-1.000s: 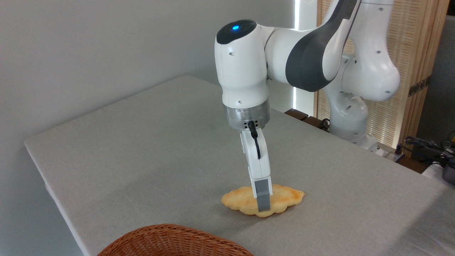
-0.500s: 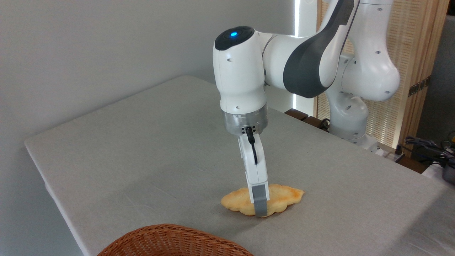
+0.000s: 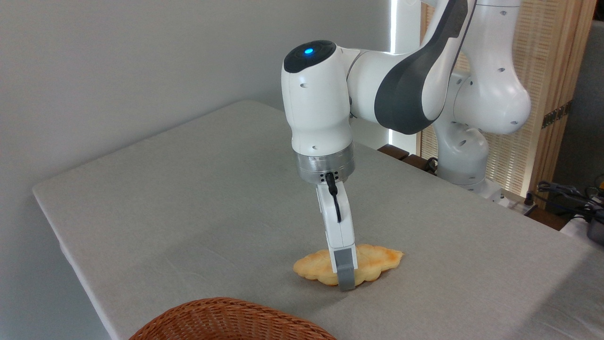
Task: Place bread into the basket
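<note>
Bread [image 3: 373, 264] flat on the grey table [image 3: 198, 208], mid-front, gripper [image 3: 346, 278] down over its near edge – spread of the fingers cannot be told, basket [image 3: 231, 321] at the bottom edge – well apart, bare cloth between.

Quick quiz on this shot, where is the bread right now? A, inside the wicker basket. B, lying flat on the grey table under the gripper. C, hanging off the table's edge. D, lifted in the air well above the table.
B: the bread lies flat on the table, with the gripper down over its near edge, and the basket at the bottom of the picture sits apart from it.
</note>
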Motion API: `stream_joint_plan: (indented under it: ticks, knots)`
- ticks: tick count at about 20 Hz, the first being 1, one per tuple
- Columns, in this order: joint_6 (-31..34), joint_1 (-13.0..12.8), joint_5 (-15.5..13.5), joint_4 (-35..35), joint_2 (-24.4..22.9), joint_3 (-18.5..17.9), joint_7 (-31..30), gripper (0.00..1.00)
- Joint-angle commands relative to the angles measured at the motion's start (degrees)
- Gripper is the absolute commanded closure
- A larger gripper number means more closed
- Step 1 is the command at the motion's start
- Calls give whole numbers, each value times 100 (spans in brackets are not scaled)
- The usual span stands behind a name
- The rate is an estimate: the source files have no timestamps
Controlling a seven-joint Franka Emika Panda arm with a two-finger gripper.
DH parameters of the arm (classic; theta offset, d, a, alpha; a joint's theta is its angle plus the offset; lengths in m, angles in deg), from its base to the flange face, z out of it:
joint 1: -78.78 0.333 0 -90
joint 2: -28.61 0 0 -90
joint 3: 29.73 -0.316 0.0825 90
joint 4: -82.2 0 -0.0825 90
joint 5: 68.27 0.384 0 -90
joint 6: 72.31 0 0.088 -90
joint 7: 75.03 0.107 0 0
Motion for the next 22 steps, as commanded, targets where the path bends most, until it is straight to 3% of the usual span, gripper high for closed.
stream_joint_plan:
  ticks: [1,8,12,15,18,22]
  knots:
    - [-86,-14,75,38,-18,-31,102,60]
    - [-86,-5,-30,-67,-132,-31,50,59]
    - [-174,-32,-951,-523,-176,-4,-99,59]
    - [-296,-32,-1373,-988,16,39,-415,59]
    - [-1260,-40,-2006,-1315,377,214,-924,55]
    - [-2307,-32,-2463,-1482,702,215,-1224,55]
